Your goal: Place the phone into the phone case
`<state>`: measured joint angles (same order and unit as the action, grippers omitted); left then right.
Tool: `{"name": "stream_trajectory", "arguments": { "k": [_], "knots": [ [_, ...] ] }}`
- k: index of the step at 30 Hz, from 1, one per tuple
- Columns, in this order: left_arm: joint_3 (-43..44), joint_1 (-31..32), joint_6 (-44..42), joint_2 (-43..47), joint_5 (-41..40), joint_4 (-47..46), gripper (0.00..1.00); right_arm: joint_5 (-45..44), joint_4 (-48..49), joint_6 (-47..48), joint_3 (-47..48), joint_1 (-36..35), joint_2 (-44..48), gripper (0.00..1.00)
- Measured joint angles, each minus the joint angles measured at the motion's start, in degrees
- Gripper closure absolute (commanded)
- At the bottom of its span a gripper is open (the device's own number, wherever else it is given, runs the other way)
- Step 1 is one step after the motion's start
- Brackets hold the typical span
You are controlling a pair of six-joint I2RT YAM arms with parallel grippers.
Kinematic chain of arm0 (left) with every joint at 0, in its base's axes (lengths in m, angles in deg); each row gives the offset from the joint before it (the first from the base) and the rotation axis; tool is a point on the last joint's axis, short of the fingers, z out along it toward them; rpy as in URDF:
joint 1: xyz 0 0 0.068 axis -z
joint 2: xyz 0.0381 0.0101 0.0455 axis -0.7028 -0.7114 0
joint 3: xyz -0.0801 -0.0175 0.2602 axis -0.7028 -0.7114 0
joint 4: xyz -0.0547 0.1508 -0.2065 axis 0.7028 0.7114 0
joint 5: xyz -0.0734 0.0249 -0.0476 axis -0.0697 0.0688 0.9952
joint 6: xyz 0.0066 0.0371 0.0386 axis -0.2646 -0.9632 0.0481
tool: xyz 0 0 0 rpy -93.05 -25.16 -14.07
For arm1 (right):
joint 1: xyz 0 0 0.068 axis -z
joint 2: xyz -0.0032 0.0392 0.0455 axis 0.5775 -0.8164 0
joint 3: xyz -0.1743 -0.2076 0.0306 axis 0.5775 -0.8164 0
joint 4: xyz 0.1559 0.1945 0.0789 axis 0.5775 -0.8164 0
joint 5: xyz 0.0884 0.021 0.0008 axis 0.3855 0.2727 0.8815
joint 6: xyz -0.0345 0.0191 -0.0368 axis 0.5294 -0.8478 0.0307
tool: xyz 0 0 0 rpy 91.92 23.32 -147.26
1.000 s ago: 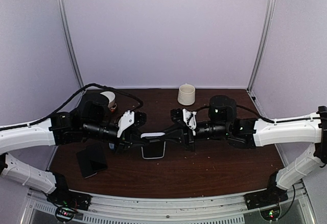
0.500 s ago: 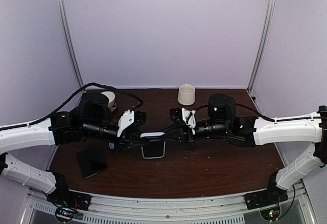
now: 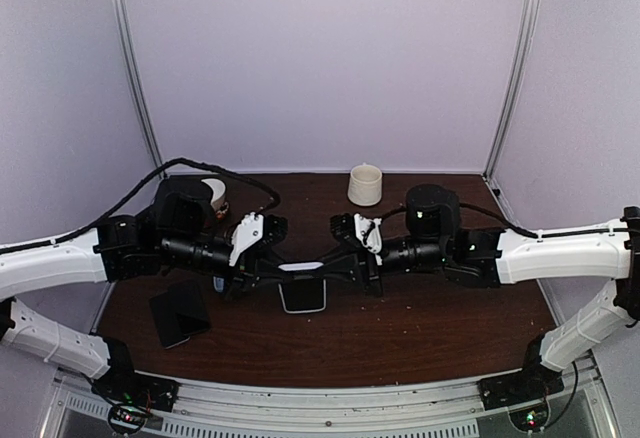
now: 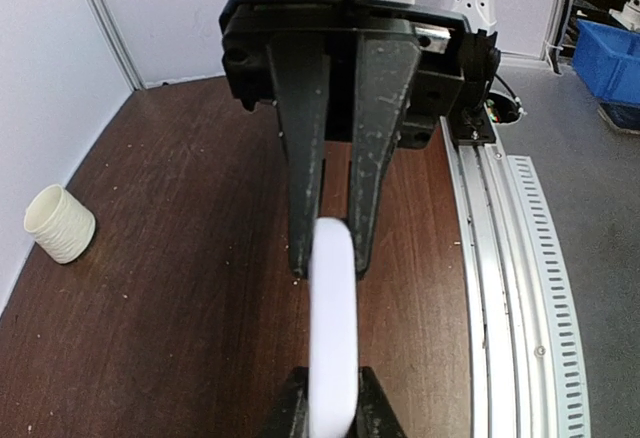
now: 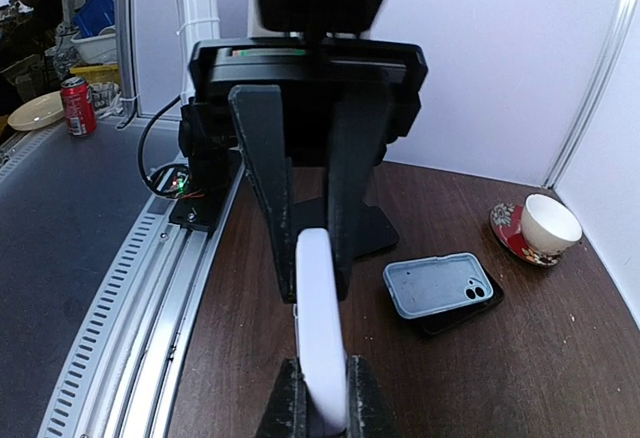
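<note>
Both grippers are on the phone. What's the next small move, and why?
Probably open the right gripper and let go. The left gripper is also clamped on the phone, held off the table, and the phone case lies on the left gripper's side, so the left one looks better placed to carry it.

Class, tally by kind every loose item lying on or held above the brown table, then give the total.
phone: 1
phone case: 1
black slabs: 2, one under the case and one at the front left
cups: 2, a ribbed cup and a teacup
saucer: 1
Total: 7
</note>
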<state>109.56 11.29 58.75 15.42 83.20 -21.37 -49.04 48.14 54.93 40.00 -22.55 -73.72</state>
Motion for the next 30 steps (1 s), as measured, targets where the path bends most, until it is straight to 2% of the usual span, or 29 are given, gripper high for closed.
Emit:
{"name": "stream_trajectory", "arguments": {
  "k": [1, 5, 6, 8, 9, 11, 13, 18, 24, 30],
  "knots": [
    [0.26, 0.07, 0.24, -0.26, 0.09, 0.2, 1.0, -0.07, 0.0, 0.09, 0.02, 0.0, 0.0, 1.0],
    [0.98, 0.15, -0.11, -1.01, -0.17, 0.68, 1.0, -0.57, -0.31, 0.35, 0.02, 0.15, 0.09, 0.99],
    [1.03, 0.15, -0.11, -1.05, -0.15, 0.68, 1.0, -0.59, -0.37, 0.37, 0.0, 0.15, 0.13, 0.92],
    [1.03, 0.15, -0.07, -1.05, -0.17, 0.68, 1.0, -0.61, -0.44, 0.44, 0.02, 0.15, 0.13, 0.67],
    [1.03, 0.15, -0.04, -1.05, -0.22, 0.7, 1.0, -0.66, -0.37, 0.26, 0.0, 0.15, 0.13, 0.59],
    [1.03, 0.15, 0.04, -1.05, -0.57, 1.11, 1.0, -0.98, -0.24, 0.13, -0.02, 0.15, 0.39, 0.48],
    [1.03, 0.15, 0.2, -0.79, -0.81, 1.38, 1.0, -1.55, 0.7, 0.33, -0.5, 0.11, 0.85, 0.45],
    [1.03, 0.15, 0.85, 1.36, -0.72, 1.38, 1.0, -2.4, 3.45, -0.76, -3.69, 0.04, 1.25, 0.46],
    [1.03, 0.15, 1.79, 2.8, -0.09, 1.27, 1.0, -2.38, 7.82, -3.45, -4.44, 0.04, -1.29, 0.72],
    [1.03, 0.15, 2.54, 2.86, 0.33, 1.18, 1.0, -1.14, 9.7, -5.11, -4.44, 0.04, -3.08, 0.76]
  ]
}}
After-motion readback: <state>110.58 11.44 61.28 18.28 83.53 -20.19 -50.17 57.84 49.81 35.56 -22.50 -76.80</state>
